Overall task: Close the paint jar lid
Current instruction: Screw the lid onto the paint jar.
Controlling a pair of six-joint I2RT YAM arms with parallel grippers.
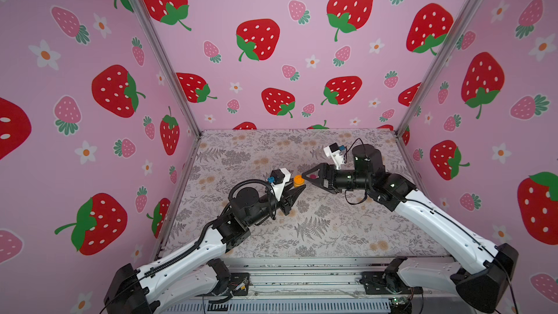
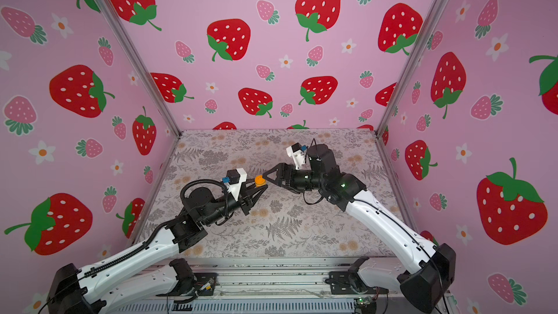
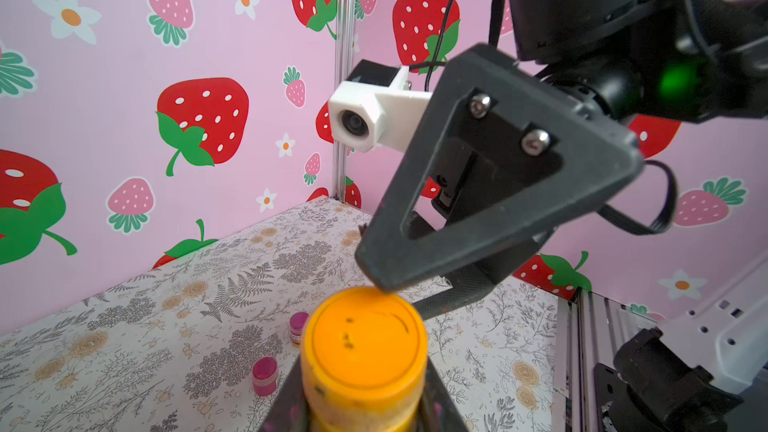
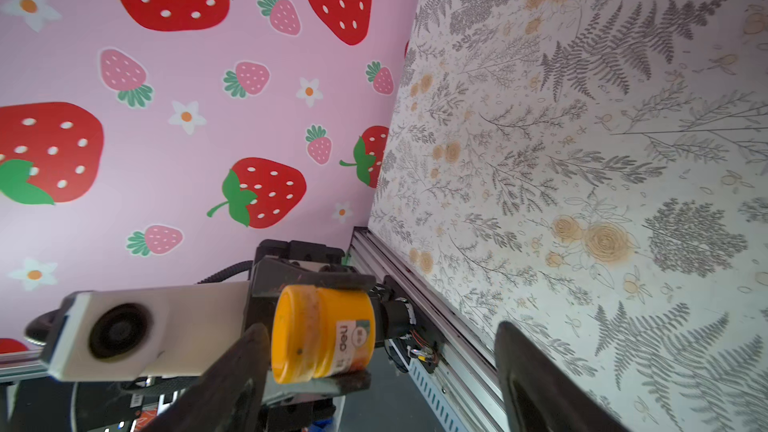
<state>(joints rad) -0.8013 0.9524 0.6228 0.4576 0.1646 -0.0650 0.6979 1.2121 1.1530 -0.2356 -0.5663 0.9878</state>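
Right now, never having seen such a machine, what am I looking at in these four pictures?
Two robot arms work over a flower-patterned table. Two pictures look down from overhead. The other two come from small cameras on the arms' wrists. The left gripper is shut on an orange paint jar, and its lid sits on top. The right gripper is open, close by the lid, and holds nothing. In the left wrist view, a magenta jar and a second magenta jar stand on the table behind.

Paint jar (image 3: 361, 405) base cut off by frame edge; label (image 4: 353, 338) partly unreadable.
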